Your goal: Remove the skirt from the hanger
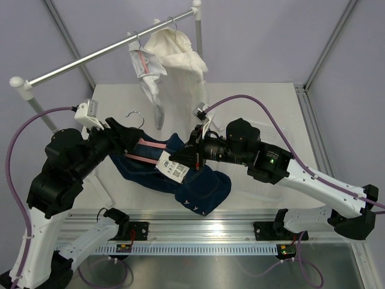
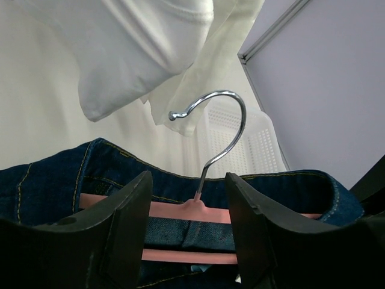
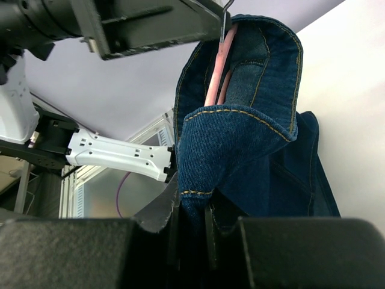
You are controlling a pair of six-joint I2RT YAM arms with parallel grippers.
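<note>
The dark blue denim skirt hangs on a pink hanger with a metal hook, held above the table between both arms. My left gripper is open. In the left wrist view its fingers straddle the hook's stem, with the pink hanger bars and the waistband between and behind them. My right gripper is shut on a fold of the skirt's waistband; the hanger shows inside the skirt above it.
White garments hang from a metal rail at the back and drape close above the hanger. A white perforated basket sits on the table beyond, under the right arm. A paper tag dangles from the skirt.
</note>
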